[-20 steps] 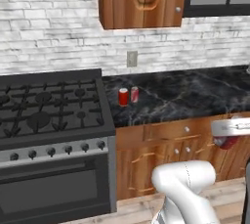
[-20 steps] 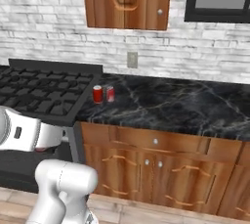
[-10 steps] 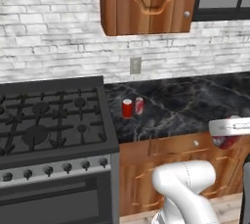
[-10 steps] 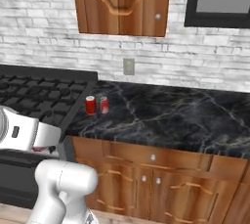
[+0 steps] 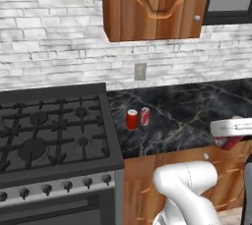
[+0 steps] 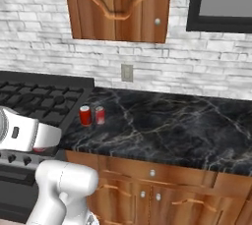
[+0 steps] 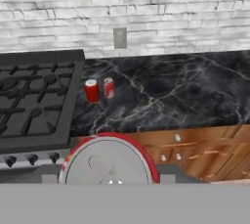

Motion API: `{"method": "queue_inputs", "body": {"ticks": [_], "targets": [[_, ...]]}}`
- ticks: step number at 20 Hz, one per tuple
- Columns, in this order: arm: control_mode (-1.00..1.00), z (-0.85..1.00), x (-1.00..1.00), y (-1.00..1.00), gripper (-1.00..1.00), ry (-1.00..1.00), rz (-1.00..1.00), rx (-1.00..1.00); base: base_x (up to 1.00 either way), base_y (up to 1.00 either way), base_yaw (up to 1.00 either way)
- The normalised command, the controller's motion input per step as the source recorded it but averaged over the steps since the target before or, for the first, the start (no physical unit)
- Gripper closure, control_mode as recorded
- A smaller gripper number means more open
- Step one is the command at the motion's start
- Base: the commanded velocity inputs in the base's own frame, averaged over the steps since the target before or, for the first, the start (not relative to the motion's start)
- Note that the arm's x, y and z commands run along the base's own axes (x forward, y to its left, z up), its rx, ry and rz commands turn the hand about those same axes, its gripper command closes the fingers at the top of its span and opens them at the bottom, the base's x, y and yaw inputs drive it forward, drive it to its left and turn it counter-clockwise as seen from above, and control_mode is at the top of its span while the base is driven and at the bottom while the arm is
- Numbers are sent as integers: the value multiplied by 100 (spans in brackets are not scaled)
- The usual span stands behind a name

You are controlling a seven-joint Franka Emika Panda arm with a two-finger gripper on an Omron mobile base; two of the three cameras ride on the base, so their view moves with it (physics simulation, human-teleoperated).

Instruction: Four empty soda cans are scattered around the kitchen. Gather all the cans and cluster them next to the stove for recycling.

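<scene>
My gripper [image 7: 110,178] is shut on a red soda can [image 7: 108,162], whose silvery top fills the bottom of the hand view. In the left base view that can [image 5: 226,144] hangs under the hand at the right edge, in front of the counter and higher than its top. Two more soda cans stand close together on the black counter, just right of the stove [image 5: 49,135]. One is plain red [image 5: 132,119], the other paler with markings [image 5: 145,116]. They also show as a plain can [image 7: 91,91] and a marked can [image 7: 109,87] ahead of the hand.
The black marble counter [image 6: 167,121] stretches to the right of the two cans. Wooden drawers and doors [image 6: 162,194] sit below it. A wall outlet [image 5: 140,71] and an upper wooden cabinet [image 5: 155,3] are behind and above. Stove knobs [image 5: 64,184] line the oven front.
The base has driven closer to the counter, so the whole scene has grown and shifted. The can stays in my gripper, and the two cans on the counter have not moved.
</scene>
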Motion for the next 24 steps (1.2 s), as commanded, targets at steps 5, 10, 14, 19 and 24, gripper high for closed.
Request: {"method": "queue_inputs", "body": {"ticks": [5, 10, 14, 19, 24], "targets": [[100, 0, 0, 0, 100, 0, 0, 0, 44, -2, 0], [100, 0, 0, 0, 100, 0, 0, 0, 38, -4, 0], [100, 0, 0, 0, 100, 0, 0, 0, 26, 0, 0], [100, 0, 0, 0, 100, 0, 0, 0, 23, 0, 0], [-100, -6, 4, 0, 100, 1, 0, 0, 15, 0, 0]]}}
